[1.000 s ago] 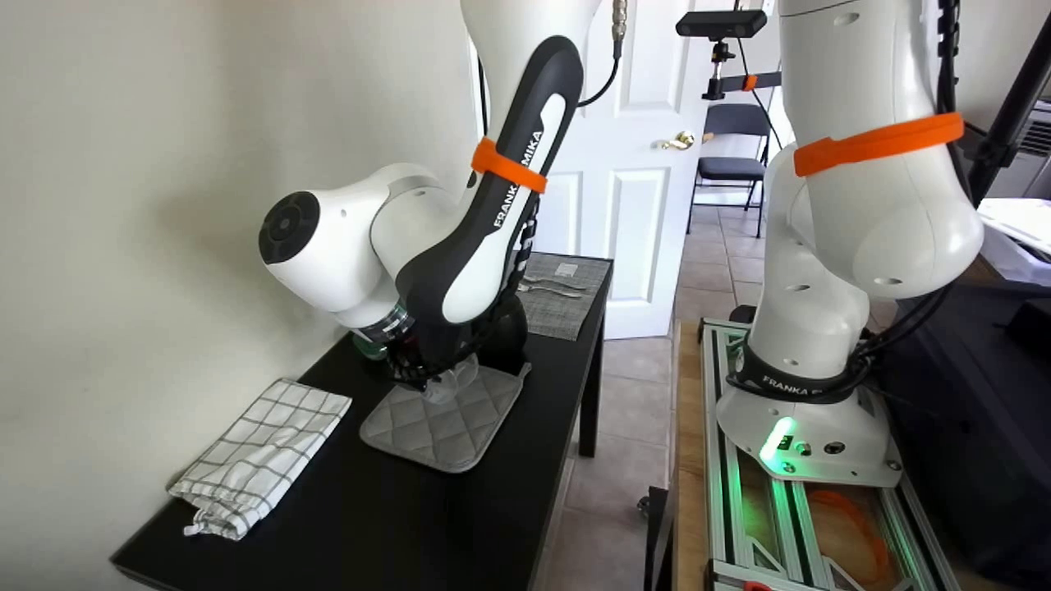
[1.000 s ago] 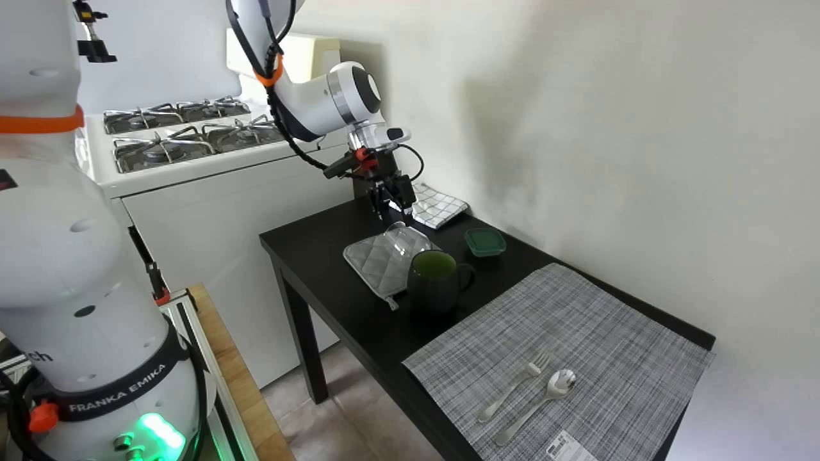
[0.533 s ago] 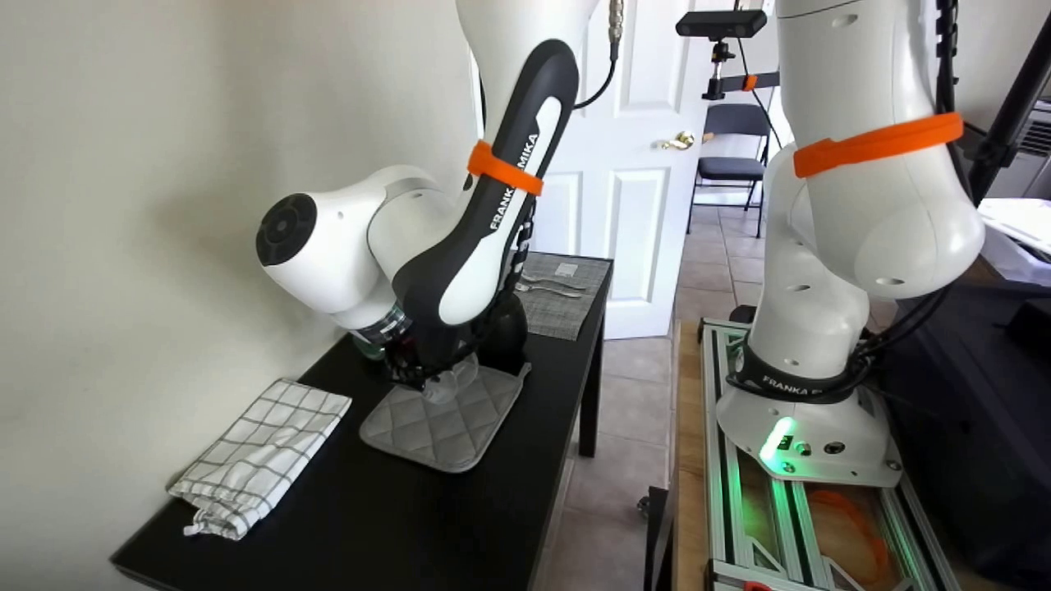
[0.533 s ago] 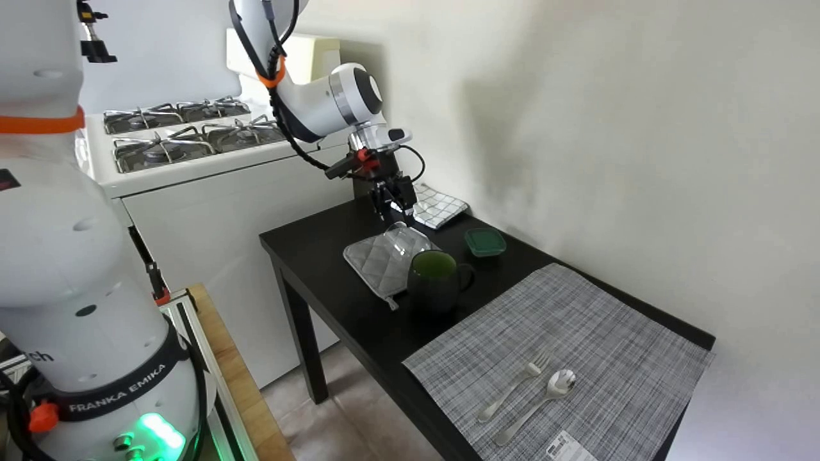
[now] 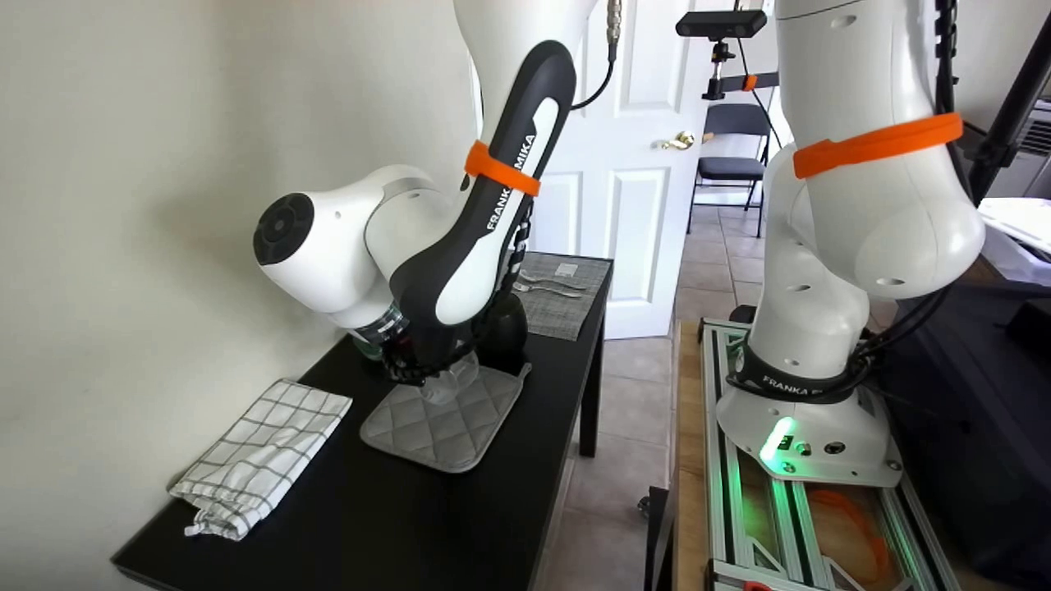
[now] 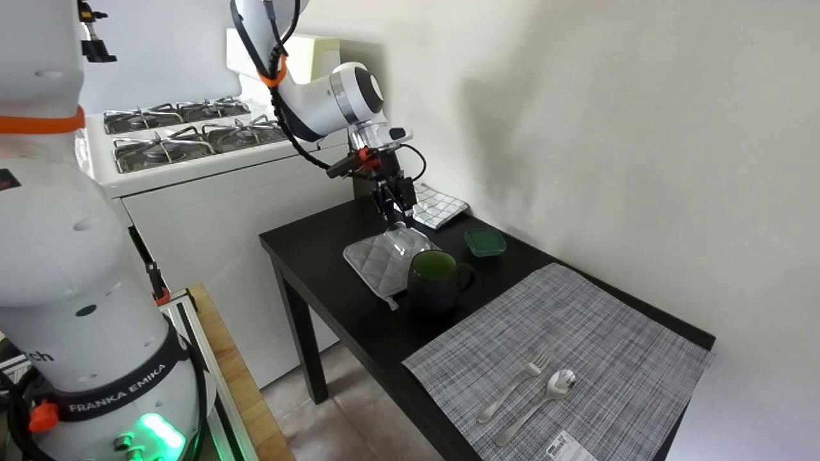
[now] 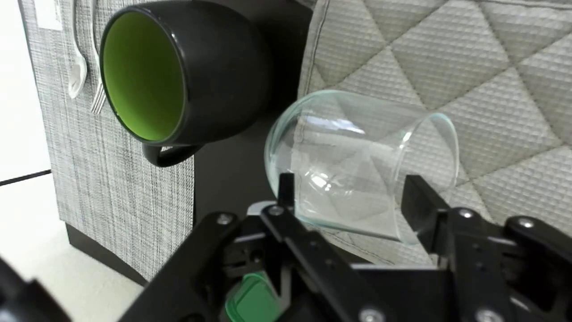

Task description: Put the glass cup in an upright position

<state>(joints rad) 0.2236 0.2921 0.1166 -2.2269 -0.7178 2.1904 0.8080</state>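
The clear glass cup [image 7: 353,134] lies on its side on a grey quilted pad [image 7: 473,58], its open rim towards the right in the wrist view. It also shows lying on the pad in both exterior views [image 5: 450,384] [image 6: 405,239]. My gripper [image 7: 351,181] is open, its two black fingers spread along the cup's length, one near its base end and one near its rim. In an exterior view the gripper [image 6: 400,219] is just above and behind the cup. I cannot tell whether a finger touches the glass. In an exterior view the arm [image 5: 435,271] hides most of the gripper.
A dark mug with a green inside [image 6: 432,282] stands close to the cup, beside the pad. A green-lidded container [image 6: 485,242] is near the wall. A checked cloth [image 5: 263,451] lies at one side. A grey placemat [image 6: 576,333] bears a fork and spoon.
My arm and gripper have barely moved, with the gripper at about the same height. The glass cup lies where it was.
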